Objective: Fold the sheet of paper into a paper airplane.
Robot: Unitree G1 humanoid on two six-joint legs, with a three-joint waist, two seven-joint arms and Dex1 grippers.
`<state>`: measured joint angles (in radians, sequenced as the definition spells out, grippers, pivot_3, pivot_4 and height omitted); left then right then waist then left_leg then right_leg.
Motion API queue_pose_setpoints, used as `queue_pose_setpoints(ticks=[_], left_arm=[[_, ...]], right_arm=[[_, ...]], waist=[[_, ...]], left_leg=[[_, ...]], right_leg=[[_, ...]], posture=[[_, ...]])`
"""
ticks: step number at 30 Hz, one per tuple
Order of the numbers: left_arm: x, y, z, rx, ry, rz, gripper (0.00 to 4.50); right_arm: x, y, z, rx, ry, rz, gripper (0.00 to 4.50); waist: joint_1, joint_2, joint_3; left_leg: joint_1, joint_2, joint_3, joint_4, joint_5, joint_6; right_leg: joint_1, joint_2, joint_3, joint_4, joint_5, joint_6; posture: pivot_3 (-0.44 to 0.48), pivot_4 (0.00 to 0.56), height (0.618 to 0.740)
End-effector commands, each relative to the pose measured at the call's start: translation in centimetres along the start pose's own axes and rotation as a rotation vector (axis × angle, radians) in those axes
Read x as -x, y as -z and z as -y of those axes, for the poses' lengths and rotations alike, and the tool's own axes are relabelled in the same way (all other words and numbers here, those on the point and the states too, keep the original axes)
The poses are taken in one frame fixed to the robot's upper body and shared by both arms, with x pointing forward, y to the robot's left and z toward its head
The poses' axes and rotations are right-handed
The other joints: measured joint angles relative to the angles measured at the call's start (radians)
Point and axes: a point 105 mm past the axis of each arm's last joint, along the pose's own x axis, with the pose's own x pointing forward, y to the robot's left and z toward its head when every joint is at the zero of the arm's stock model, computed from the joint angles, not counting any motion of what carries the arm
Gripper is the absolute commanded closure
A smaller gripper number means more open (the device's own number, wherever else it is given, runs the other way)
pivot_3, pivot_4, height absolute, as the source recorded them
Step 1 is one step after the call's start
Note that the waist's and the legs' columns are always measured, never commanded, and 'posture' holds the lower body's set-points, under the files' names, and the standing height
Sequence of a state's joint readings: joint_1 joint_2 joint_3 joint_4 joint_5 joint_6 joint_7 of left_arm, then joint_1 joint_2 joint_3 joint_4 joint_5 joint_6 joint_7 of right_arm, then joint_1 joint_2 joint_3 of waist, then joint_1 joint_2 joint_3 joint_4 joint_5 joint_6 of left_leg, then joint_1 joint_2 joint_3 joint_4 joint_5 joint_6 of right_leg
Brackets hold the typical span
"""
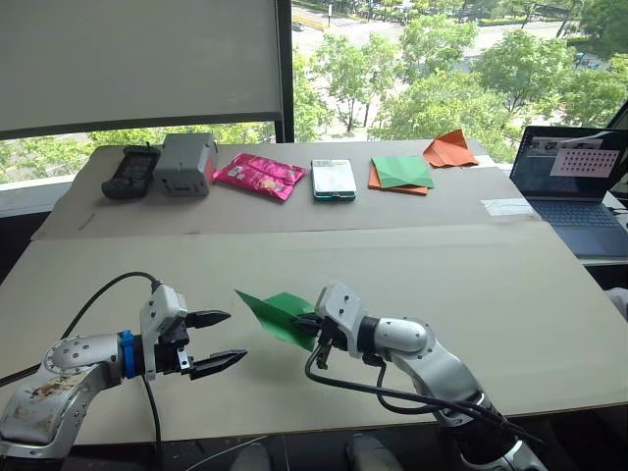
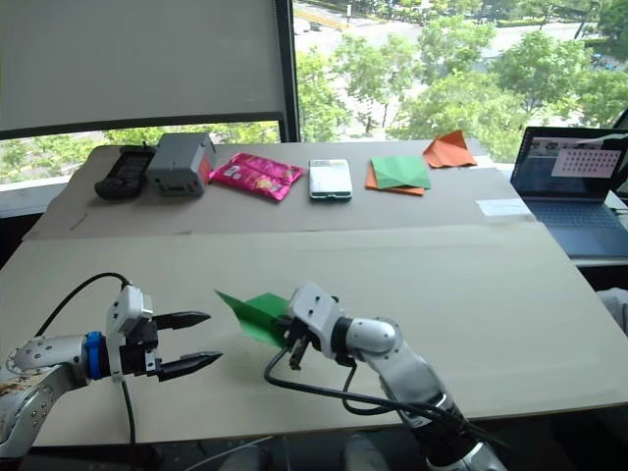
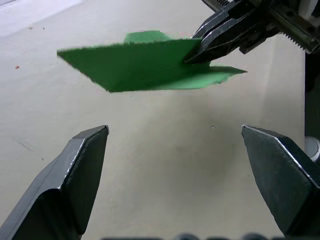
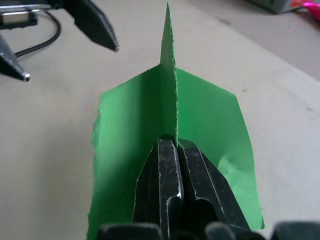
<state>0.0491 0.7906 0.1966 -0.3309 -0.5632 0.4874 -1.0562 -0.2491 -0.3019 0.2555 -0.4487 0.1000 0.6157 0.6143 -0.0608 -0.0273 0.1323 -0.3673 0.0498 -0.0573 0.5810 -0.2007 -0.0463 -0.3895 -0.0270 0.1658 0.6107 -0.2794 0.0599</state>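
Right pincer (image 1: 310,324) clamped tight on the green paper airplane (image 1: 275,312) above the worktop (image 1: 510,304); left pincer (image 1: 218,341) gapes wide, empty.

Wide bare tabletop (image 1: 510,294) on the near board, open on all sides of both arms. Open gap between left gripper (image 1: 220,340), fingers spread, and tip of green paper airplane (image 1: 275,312); nothing between them. Airplane held off the surface, pinched by right gripper (image 1: 312,324), room beneath it. Obstacles only along the far board: black remote (image 1: 130,172), grey box (image 1: 184,163), pink packet (image 1: 260,176), phone (image 1: 334,179), green-and-orange paper stack (image 1: 400,174), orange folded paper (image 1: 449,149). Laptop (image 1: 574,186) at far right edge.
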Motion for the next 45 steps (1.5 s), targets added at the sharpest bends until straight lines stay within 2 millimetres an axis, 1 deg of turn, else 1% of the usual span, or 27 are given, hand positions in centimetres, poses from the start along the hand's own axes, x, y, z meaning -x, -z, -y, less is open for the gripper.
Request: queue_pose_setpoints(ticks=[1, 3, 4, 6, 9, 13, 18, 19, 21, 22, 25, 27, 28, 30, 31, 33, 34, 35, 36, 37, 38, 40, 42, 45], left_arm=[[-0.5, -0.9, -0.2, -0.055, -0.004, 0.028, 0.0], [-1.3, -1.7, 0.1, -0.074, 0.013, 0.057, 0.0], [-1.6, -2.0, 0.2, -0.083, 0.022, 0.067, 0.0], [-2.2, -2.2, 0.5, -0.096, 0.042, 0.073, 0.0], [-2.6, -2.2, 0.5, -0.097, 0.05, 0.077, 0.0], [-2.9, -2.0, 0.5, -0.103, 0.059, 0.066, 0.0], [-3.0, -2.1, 0.4, -0.085, 0.07, 0.074, 0.0], [-3.0, -2.1, 0.3, -0.085, 0.068, 0.073, 0.0], [-2.9, -2.1, 0.3, -0.088, 0.068, 0.072, 0.0], [-2.9, -2.1, 0.2, -0.088, 0.067, 0.071, 0.0], [-2.8, -2.3, 0.1, -0.092, 0.067, 0.074, 0.0], [-2.7, -2.6, -0.1, -0.1, 0.059, 0.084, 0.0], [-2.7, -2.9, -0.2, -0.105, 0.05, 0.095, 0.0], [-2.4, -3.3, -0.5, -0.107, 0.031, 0.112, 0.0], [-2.1, -3.3, -0.6, -0.104, 0.021, 0.115, 0.0], [-1.5, -3.2, -1.3, -0.087, -0.018, 0.12, 0.0], [-1.2, -3.0, -1.7, -0.087, -0.042, 0.114, 0.0], [-1.1, -3.0, -1.9, -0.086, -0.057, 0.115, 0.0], [-0.9, -3.0, -2.1, -0.084, -0.072, 0.122, 0.0], [-0.8, -3.1, -2.2, -0.083, -0.079, 0.128, 0.0], [-0.7, -3.2, -2.3, -0.08, -0.093, 0.136, 0.0], [-0.5, -2.9, -2.8, -0.105, -0.145, 0.123, 0.0], [-0.4, -2.5, -3.2, -0.115, -0.189, 0.116, 0.0], [-0.3, -2.3, -3.1, -0.086, -0.198, 0.139, 0.0]], right_arm=[[3.8, 0.8, 4.7, -0.02, 0.288, -0.074, 4.47], [7.2, 2.4, 7.5, -0.085, 0.48, -0.162, 4.47], [8.6, 3.2, 8.3, -0.123, 0.554, -0.2, 4.47], [10.5, 4.7, 9.0, -0.194, 0.636, -0.264, 4.47], [11.5, 6.2, 9.0, -0.251, 0.686, -0.319, 4.47], [11.8, 7.5, 9.0, -0.284, 0.742, -0.394, 4.47], [12.3, 8.3, 9.4, -0.382, 0.82, -0.389, 4.47], [12.5, 8.3, 9.4, -0.384, 0.834, -0.387, 4.19], [12.6, 8.0, 9.4, -0.377, 0.833, -0.369, 3.61], [12.6, 7.6, 9.4, -0.372, 0.831, -0.349, 3.24], [12.0, 4.8, 9.5, -0.347, 0.782, -0.219, 2.24], [11.9, 2.9, 9.7, -0.297, 0.737, -0.154, 1.53], [11.8, 1.8, 9.6, -0.272, 0.7, -0.118, 1.25], [11.5, 0.0, 9.1, -0.214, 0.612, -0.049, 0.53], [11.1, -1.1, 8.5, -0.182, 0.545, -0.001, 0.11], [10.5, -3.3, 6.6, -0.139, 0.376, 0.109, 0.04], [10.4, -4.0, 5.6, -0.13, 0.291, 0.149, 0.04], [10.4, -4.4, 5.0, -0.117, 0.237, 0.173, 0.04], [10.4, -4.3, 4.6, -0.111, 0.193, 0.178, 0.04], [10.4, -4.2, 4.4, -0.108, 0.17, 0.177, 0.04], [10.3, -3.5, 4.1, -0.104, 0.144, 0.146, 0.04], [10.0, -1.6, 3.8, -0.08, 0.118, 0.055, 0.04], [9.7, -0.3, 3.7, -0.061, 0.106, 0.006, 0.04], [9.3, 0.4, 3.8, -0.048, 0.104, 0.001, 0.04]], waist=[[0.002, 0.0, 0.0], [0.002, -0.002, -0.001], [0.002, -0.001, -0.001], [0.001, 0.0, -0.002], [-0.009, 0.002, -0.003], [-0.019, 0.004, -0.004], [-0.018, 0.003, -0.003], [-0.016, 0.003, -0.003], [-0.01, 0.003, -0.003], [-0.009, 0.003, -0.003], [-0.01, 0.004, -0.002], [-0.011, 0.005, -0.002], [-0.012, 0.005, -0.002], [-0.012, 0.005, -0.002], [-0.012, 0.005, -0.002], [-0.011, 0.004, -0.002], [-0.011, 0.005, -0.001], [-0.012, 0.005, -0.001], [-0.011, 0.005, -0.001], [-0.01, 0.004, -0.001], [-0.009, 0.002, -0.001], [-0.006, 0.001, -0.001], [-0.006, -0.001, -0.001], [-0.008, 0.0, 0.0]], left_leg=[[0.0, 0.0, 0.0, 0.001, 0.0, 0.0], [0.0, 0.0, 0.0, 0.001, 0.0, 0.0], [-0.001, 0.0, 0.0, 0.001, 0.0, 0.0], [-0.001, 0.0, 0.001, 0.002, 0.0, 0.0], [0.0, 0.0, 0.0, 0.001, 0.0, 0.0], [-0.001, 0.0, 0.0, 0.0, 0.0, 0.001], [0.0, 0.0, 0.0, 0.0, 0.0, 0.001], [0.0, 0.0, 0.0, 0.001, 0.0, 0.001], [0.0, 0.0, 0.0, 0.001, 0.0, 0.001], [-0.001, 0.0, 0.0, 0.001, 0.0, 0.001], [-0.001, 0.0, 0.0, 0.001, 0.0, 0.001], [-0.001, 0.0, 0.0, 0.001, 0.0, 0.001], [-0.001, 0.0, 0.0, 0.001, 0.0, 0.001], [-0.001, 0.0, 0.0, 0.001, 0.0, 0.001], [-0.001, 0.0, 0.0, 0.001, 0.0, 0.001], [0.0, 0.0, 0.0, 0.001, 0.0, 0.001], [0.0, 0.0, 0.0, 0.0, 0.0, 0.001], [0.0, 0.0, 0.0, 0.0, 0.0, 0.001], [0.0, 0.0, 0.0, 0.0, 0.0, 0.001], [0.0, 0.0, 0.0, 0.0, 0.0, 0.001], [0.0, 0.0, 0.0, 0.0, 0.0, 0.001], [-0.001, 0.0, 0.0, 0.001, 0.0, 0.001], [-0.001, 0.0, 0.001, 0.002, 0.0, 0.001], [-0.001, 0.0, 0.001, 0.002, 0.0, 0.0]], right_leg=[[0.001, 0.0, 0.0, -0.001, 0.0, 0.0], [0.001, 0.0, 0.0, -0.001, 0.0, 0.0], [0.001, 0.0, 0.0, -0.001, 0.0, 0.0], [0.001, 0.0, 0.001, -0.001, 0.0, 0.0], [0.001, 0.0, 0.001, 0.0, 0.0, 0.0], [0.002, 0.001, 0.002, 0.001, 0.0, 0.0], [0.001, 0.001, 0.002, -0.001, 0.0, 0.001], [0.001, 0.001, 0.002, -0.001, 0.0, 0.001], [0.001, 0.001, 0.002, -0.001, 0.0, 0.001], [0.001, 0.001, 0.002, -0.001, 0.0, 0.001], [0.001, 0.001, 0.002, -0.001, 0.0, 0.001], [0.001, 0.001, 0.002, -0.001, 0.0, 0.001], [0.001, 0.001, 0.002, -0.001, 0.0, 0.001], [0.001, 0.001, 0.002, -0.001, 0.0, 0.001], [0.001, 0.001, 0.002, -0.001, 0.0, 0.001], [0.001, 0.001, 0.002, -0.001, 0.0, 0.001], [0.001, 0.001, 0.002, -0.001, 0.0, 0.001], [0.001, 0.001, 0.002, -0.001, 0.0, 0.001], [0.002, 0.001, 0.002, -0.001, 0.0, 0.001], [0.002, 0.001, 0.002, -0.001, 0.0, 0.001], [0.002, 0.001, 0.002, -0.001, 0.0, 0.001], [0.002, 0.001, 0.002, -0.001, 0.0, 0.001], [0.002, 0.0, 0.002, -0.003, 0.0, 0.001], [0.001, 0.0, 0.002, -0.003, 0.0, 0.001]], posture=[[0.0, 0.15, 0.74], [0.0, 0.15, 0.74], [0.0, 0.15, 0.74], [0.0, 0.15, 0.74], [0.0, 0.15, 0.74], [0.0, 0.15, 0.74], [0.0, 0.15, 0.74], [0.0, 0.15, 0.74], [0.0, 0.15, 0.74], [0.0, 0.15, 0.74], [0.0, 0.15, 0.74], [0.0, 0.15, 0.74], [0.0, 0.15, 0.74], [0.0, 0.15, 0.74], [0.0, 0.15, 0.74], [0.0, 0.15, 0.74], [0.0, 0.15, 0.74], [0.0, 0.15, 0.74], [0.0, 0.15, 0.74], [0.0, 0.15, 0.74], [0.0, 0.15, 0.74], [0.0, 0.15, 0.74], [0.0, 0.15, 0.74], [0.0, 0.15, 0.74]])
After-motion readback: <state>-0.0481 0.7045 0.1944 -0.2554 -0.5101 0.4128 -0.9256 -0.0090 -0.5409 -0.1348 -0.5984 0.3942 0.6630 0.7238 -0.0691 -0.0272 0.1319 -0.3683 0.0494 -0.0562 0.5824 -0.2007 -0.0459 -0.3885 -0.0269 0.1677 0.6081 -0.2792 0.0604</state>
